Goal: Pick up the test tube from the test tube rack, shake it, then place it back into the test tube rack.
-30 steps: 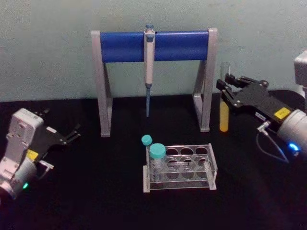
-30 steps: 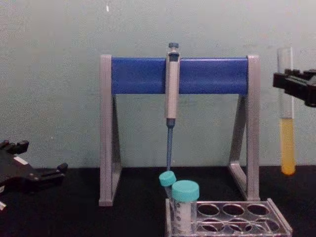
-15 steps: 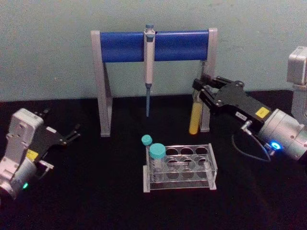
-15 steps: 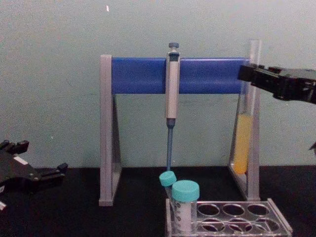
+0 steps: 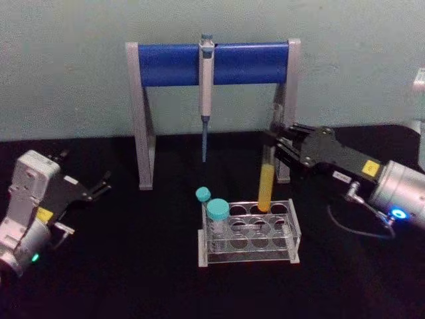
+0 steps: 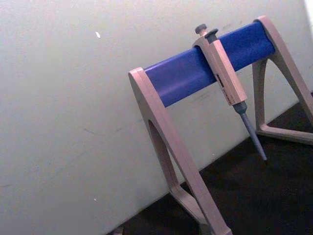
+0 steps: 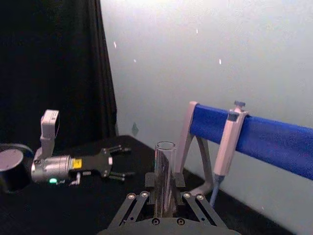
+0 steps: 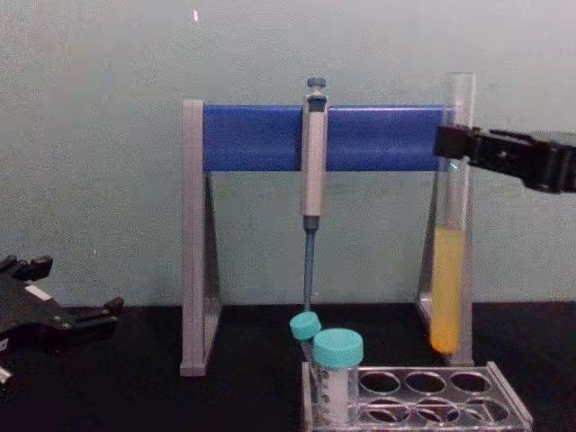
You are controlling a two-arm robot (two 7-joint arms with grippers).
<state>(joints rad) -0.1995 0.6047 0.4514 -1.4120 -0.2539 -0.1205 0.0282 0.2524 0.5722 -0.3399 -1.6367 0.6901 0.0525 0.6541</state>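
I hold the test tube (image 5: 266,183) upright in the closed right gripper (image 5: 275,141), just above the back row of the test tube rack (image 5: 294,234). Pickup is done; lowering and release are pending. The left gripper (image 5: 99,186) is parked at the table's (image 5: 133,272) left edge, jaws apart.

The test tube rack (image 5: 251,256) lies before the stand (image 5: 172,64), the test tube (image 5: 266,186) just above its back row.

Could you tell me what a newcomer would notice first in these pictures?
The tall test tube with yellow-orange liquid stands out, gripped by the right gripper and hanging just above the back row of the clear test tube rack. Behind it, a pipette hangs from the blue-barred stand. The left gripper rests open at far left.
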